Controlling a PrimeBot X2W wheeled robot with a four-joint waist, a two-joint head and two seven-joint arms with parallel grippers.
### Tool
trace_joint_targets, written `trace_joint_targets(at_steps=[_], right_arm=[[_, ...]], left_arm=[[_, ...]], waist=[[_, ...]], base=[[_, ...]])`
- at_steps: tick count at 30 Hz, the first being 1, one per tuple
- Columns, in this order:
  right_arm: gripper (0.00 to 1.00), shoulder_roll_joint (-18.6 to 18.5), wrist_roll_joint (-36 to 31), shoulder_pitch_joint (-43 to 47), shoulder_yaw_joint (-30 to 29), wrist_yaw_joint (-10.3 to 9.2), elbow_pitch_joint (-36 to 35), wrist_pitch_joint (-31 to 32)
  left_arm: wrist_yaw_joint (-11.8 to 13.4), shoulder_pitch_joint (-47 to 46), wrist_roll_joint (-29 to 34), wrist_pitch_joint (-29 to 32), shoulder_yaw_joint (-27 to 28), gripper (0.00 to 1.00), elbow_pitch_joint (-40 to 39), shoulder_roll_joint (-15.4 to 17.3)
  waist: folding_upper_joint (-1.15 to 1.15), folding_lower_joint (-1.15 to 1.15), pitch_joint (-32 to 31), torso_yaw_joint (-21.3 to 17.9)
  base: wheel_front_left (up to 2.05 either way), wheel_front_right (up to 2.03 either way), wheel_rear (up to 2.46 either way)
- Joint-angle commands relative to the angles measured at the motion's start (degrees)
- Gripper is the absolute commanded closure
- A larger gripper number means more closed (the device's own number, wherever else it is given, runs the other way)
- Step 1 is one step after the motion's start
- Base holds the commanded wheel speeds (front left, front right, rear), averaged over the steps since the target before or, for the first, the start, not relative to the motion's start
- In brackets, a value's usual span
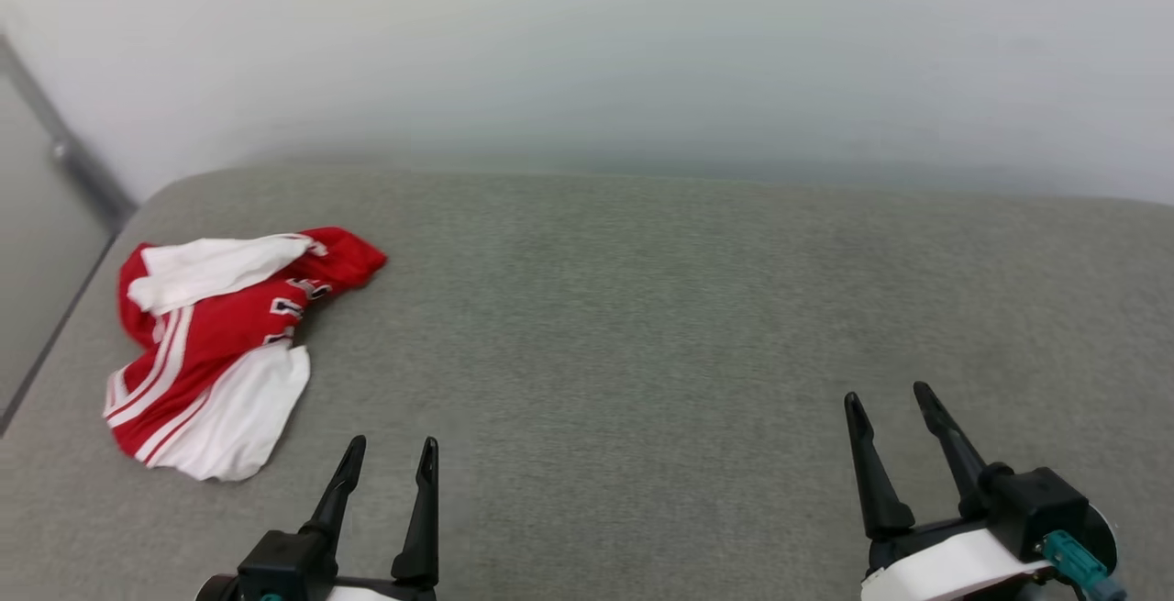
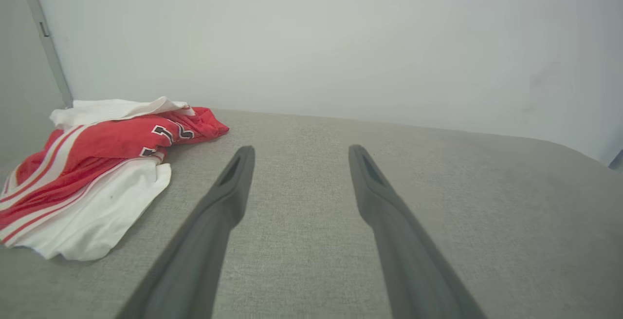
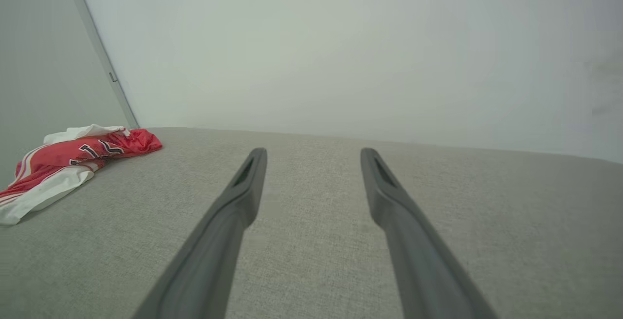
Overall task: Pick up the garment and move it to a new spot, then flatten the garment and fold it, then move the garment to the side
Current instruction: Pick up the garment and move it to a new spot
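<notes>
— Both pincers, then: how did they stand?

— Released, the pair of them. At the near left of the head view, the left pincer [image 1: 393,442] had its two dark fingers spread with nothing between them. At the near right, the right pincer [image 1: 887,392] was spread just as wide and just as bare, its fingers leaning a little to the left.

— And around them, biggest thing first?

— A pale wall [image 1: 587,50] rose behind everything. Below it stretched the grey woven surface [image 1: 642,307], its far left corner rounded.

— Where was the garment?

— The garment [image 1: 211,344] lay crumpled on the left side of the surface, close to its left edge. It was ahead of the left pincer and to that pincer's left, apart from it, and well apart from the right pincer.

— How did it look?

— Mostly red, with white stripes running along the cloth. One white part lay folded over the far end, and another spread flat at the near end. Smallest of all, scraps of black-and-white print showed on a red fold near the middle, too bunched to read.
</notes>
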Motion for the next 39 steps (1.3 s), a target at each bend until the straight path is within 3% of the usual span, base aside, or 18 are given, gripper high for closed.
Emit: trace_joint_targets(at_steps=[1, 21, 29, 39], right_arm=[[0.00, 0.1, 0.0, 0.8, 0.5, -0.02, -0.2, -0.1], [0.00, 0.1, 2.7, 1.5, 4.7, -0.02, 0.9, -0.1], [0.00, 0.1, 3.1, 1.7, 5.5, -0.02, 1.3, -0.1], [0.00, 0.1, 3.7, 1.4, 5.9, -0.02, 1.7, -0.1]], left_arm=[[-0.3, 0.7, 0.2, -0.2, 0.4, 0.00, 0.2, -0.1], [-2.2, 2.3, 2.5, -0.2, 3.1, 0.00, 0.4, 0.0], [-2.8, 2.9, 2.2, -0.2, 3.4, 0.00, 0.8, -0.1], [-3.0, 2.8, 1.8, -0.2, 3.7, 0.00, 0.2, -0.1]], waist=[[0.00, 0.00, -0.4, 3.1], [0.00, 0.00, -2.6, 18.8], [0.00, 0.00, -3.1, 21.1], [0.00, 0.00, -3.3, 21.3]], base=[[0.00, 0.00, 0.00], [0.00, 0.00, 0.00], [0.00, 0.00, 0.00], [0.00, 0.00, 0.00]])
